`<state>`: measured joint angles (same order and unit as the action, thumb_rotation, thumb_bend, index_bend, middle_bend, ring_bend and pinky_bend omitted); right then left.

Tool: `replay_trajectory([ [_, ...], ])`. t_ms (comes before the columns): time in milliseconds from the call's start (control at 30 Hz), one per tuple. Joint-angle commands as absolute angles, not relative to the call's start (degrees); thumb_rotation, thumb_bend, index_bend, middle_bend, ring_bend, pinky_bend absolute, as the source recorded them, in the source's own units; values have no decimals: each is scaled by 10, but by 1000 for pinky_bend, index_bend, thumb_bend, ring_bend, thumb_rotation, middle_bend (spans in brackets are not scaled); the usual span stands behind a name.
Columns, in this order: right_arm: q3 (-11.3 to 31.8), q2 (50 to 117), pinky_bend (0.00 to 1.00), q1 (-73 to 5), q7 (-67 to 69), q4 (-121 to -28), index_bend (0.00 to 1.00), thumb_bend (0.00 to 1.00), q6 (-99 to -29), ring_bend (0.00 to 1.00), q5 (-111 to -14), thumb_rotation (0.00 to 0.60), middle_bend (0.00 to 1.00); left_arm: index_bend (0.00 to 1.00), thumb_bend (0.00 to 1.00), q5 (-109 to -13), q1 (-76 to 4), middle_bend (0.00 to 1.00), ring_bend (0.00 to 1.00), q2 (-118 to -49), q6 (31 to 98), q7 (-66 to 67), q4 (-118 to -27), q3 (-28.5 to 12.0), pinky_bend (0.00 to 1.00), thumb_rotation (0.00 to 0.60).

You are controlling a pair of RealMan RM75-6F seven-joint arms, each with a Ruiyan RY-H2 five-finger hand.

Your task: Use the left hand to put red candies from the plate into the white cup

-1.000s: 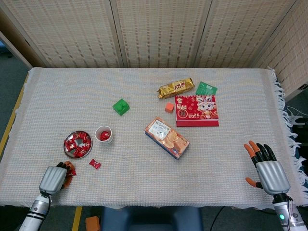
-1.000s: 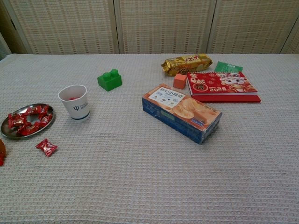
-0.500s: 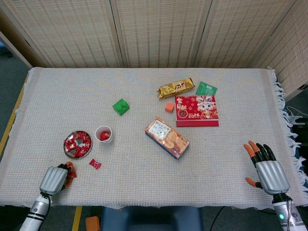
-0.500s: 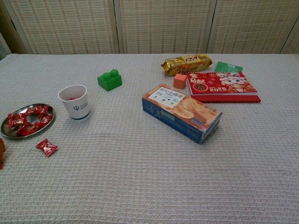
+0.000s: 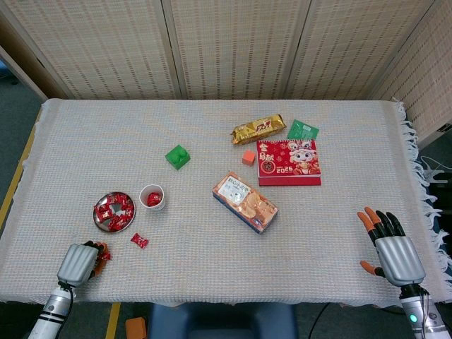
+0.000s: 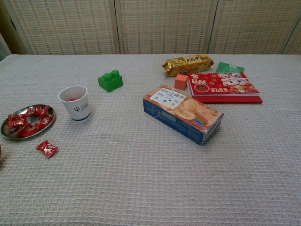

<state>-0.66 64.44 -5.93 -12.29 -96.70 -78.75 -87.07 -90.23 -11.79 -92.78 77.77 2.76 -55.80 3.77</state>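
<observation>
A small metal plate (image 5: 98, 217) holding several red candies (image 5: 116, 210) sits at the near left of the table, also seen in the chest view as plate (image 6: 5, 135) with candies (image 6: 28, 125). Just right of it stands the white cup (image 5: 152, 198), (image 6: 75, 104), with a red candy inside. One loose red candy (image 5: 139, 241), (image 6: 47, 148) lies on the cloth in front of the plate. My left hand (image 5: 80, 261) is at the near table edge, below the plate, its fingers curled in; they hold a red candy. My right hand (image 5: 390, 247) hovers at the near right with fingers spread.
A green block (image 5: 177, 156) lies behind the cup. Mid-table is a blue and orange box (image 5: 244, 201). Behind it are an orange cube (image 5: 248, 157), a red booklet (image 5: 288, 162), a gold snack pack (image 5: 258, 128) and a green packet (image 5: 302, 130).
My left hand has closed its fingers further and almost left the chest view. The candies, cup and right hand have not moved.
</observation>
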Motion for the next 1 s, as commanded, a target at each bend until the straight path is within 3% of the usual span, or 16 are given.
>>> replay_trajectory([
  [33, -7, 644, 63, -59, -123, -967, 0, 23, -787, 0, -871, 600, 0, 583, 496, -901, -117, 584, 538, -929, 777, 30, -557, 37, 933, 600],
  [333, -7, 644, 69, -60, -122, -967, 0, 23, -786, 0, -870, 600, 0, 592, 508, -906, -119, 592, 543, -925, 785, 31, -560, 33, 935, 600],
  [633, -5, 643, 73, -60, -120, -966, 0, 23, -786, 0, -867, 600, 0, 595, 511, -923, -161, 596, 545, -867, 798, 47, -672, -2, 935, 600],
  [1000, -2, 648, 78, -64, -130, -965, 0, 23, -778, 0, -856, 600, 0, 595, 511, -881, -276, 596, 545, -846, 692, 120, -787, -90, 935, 600],
])
